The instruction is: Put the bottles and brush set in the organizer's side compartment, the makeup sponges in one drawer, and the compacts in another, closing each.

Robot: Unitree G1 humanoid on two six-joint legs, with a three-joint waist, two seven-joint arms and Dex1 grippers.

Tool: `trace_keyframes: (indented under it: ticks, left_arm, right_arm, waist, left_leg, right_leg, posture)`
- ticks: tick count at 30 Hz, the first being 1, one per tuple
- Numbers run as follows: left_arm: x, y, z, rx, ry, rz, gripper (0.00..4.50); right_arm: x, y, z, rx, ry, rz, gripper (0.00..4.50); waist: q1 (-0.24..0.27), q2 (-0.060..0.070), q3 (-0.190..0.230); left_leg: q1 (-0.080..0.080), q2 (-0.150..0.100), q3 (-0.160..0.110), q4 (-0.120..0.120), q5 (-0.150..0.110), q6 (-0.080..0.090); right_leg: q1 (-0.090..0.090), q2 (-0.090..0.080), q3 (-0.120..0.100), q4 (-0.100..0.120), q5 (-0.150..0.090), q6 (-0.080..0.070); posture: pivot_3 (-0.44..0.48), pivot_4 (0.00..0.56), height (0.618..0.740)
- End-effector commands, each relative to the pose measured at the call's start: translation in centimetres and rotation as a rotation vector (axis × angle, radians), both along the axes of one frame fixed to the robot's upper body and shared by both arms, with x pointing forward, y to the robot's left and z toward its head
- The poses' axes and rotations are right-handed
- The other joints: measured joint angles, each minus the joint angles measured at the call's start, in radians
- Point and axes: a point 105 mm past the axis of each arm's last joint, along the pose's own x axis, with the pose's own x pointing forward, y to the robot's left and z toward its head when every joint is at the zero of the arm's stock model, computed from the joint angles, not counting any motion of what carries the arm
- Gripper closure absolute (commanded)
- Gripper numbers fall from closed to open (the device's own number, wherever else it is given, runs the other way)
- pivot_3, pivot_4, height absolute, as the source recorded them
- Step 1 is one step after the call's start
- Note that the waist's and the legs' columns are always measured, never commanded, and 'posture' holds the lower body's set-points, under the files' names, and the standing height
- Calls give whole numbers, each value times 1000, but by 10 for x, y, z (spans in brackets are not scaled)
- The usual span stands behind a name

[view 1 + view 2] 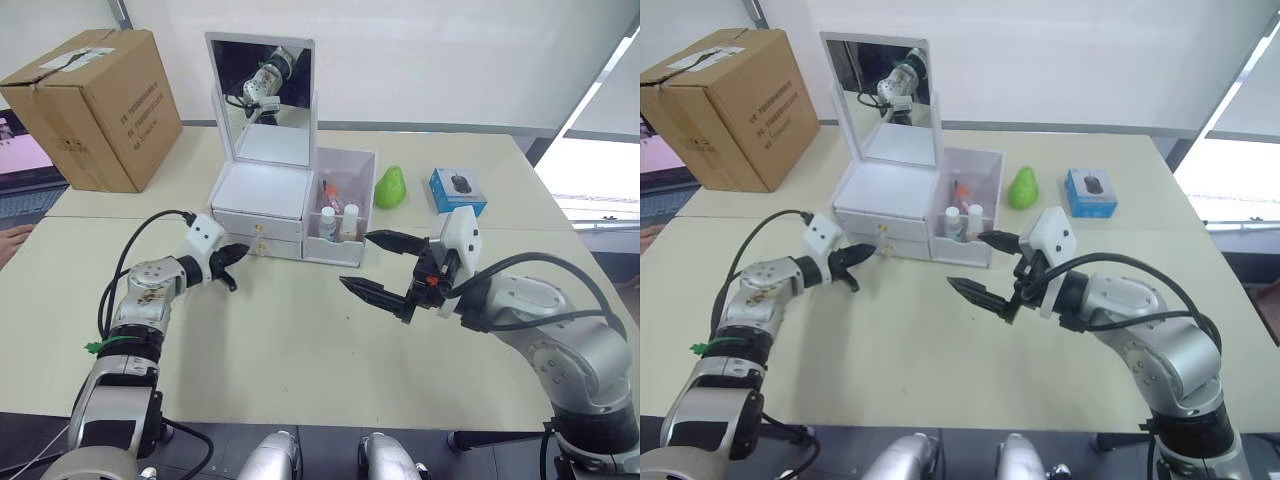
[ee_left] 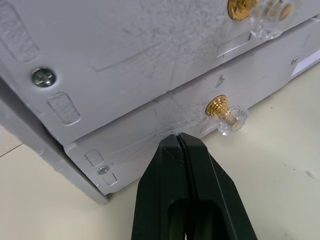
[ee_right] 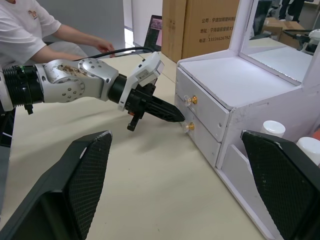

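On the pale worktop [image 1: 300,340] the organizer [image 1: 262,190] holds the bottles [image 1: 338,220] in its side compartment [image 1: 345,200], both drawers look shut, the left tool [image 1: 232,262], pressed together, noses the lower drawer [image 2: 200,125] seemingly finishing its closing, while the right tool [image 1: 380,265] hangs spread apart.

Pale cream table [image 1: 300,350], made of sections with a seam running across. White wall [image 1: 450,60] behind, with a grey ledge along its base. Bright window [image 1: 610,110] at far right, daylight strong there. Brown cardboard box [image 1: 95,105] on the table's far left corner, an open laptop [image 1: 20,160] beside it. A seated person in a white shirt [image 3: 30,30] at the table edge.
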Motion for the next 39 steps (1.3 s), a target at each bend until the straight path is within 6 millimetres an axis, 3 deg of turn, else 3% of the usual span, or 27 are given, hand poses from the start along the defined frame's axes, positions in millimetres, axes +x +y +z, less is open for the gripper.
trace_keyframes:
  ticks: [1,8,11,15,18,21,26,30,33,39]
  left_arm:
    - [4,-2,18,7,-58,-12,4487]
    - [-11,18,34,-36,-75,-11,4487]
    - [-39,36,54,-151,-72,-42,4487]
    - [-79,68,68,-164,-54,-50,4487]
    - [-113,111,75,-116,-21,34,3964]
    - [-143,136,78,-70,40,78,3005]
    - [-182,178,80,12,119,197,1416]
    - [-200,212,84,74,113,324,165]
    - [-207,224,81,85,120,365,13]
    - [-204,219,88,50,76,353,13]
  right_arm:
    - [-6,1,11,7,-51,10,0]
    - [-2,-9,9,7,-46,-32,0]
    - [4,-30,9,13,-44,-105,0]
    - [8,-61,5,34,-33,-197,0]
    - [9,-98,-6,18,-15,-303,0]
    - [7,-134,-16,3,-3,-384,0]
    - [-2,-182,-32,-50,36,-459,0]
    - [-6,-207,-37,-81,51,-493,0]
    - [-5,-215,-37,-86,50,-507,0]
    - [-1,-214,-34,-89,45,-502,0]
  waist:
    - [0,0,0]
    - [-5,0,0]
    - [-13,0,0]
    - [-20,1,0]
    - [-21,1,1]
    - [-14,3,2]
    - [-2,6,3]
    - [-3,6,3]
    - [-4,6,3]
    - [-4,5,3]
  left_leg:
    - [0,0,0,0,0,0]
    - [0,1,0,0,0,0]
    - [0,2,1,-1,0,0]
    - [1,4,1,-3,0,0]
    - [3,4,2,-4,0,0]
    - [4,4,4,-5,-1,0]
    - [6,9,13,-5,-4,-5]
    - [6,21,31,-5,-5,-5]
    - [6,28,40,-6,-6,-6]
    - [5,38,55,-6,-6,-6]
  right_leg:
    - [0,0,0,0,0,0]
    - [0,1,0,0,0,0]
    - [-1,1,1,1,2,-3]
    - [-3,2,1,0,3,-6]
    - [-2,2,2,0,2,-4]
    - [-2,1,3,-2,0,-5]
    - [-1,-1,2,-2,-2,-6]
    - [2,-1,1,-2,-7,-14]
    - [5,-1,1,-2,-8,-15]
    - [6,-1,0,-2,-9,-16]
  posture:
    - [0,150,737]
    - [0,150,737]
    - [0,150,737]
    - [0,150,737]
    - [0,150,737]
    - [0,150,737]
    - [0,150,737]
    - [0,150,737]
    - [0,150,737]
    - [0,150,737]
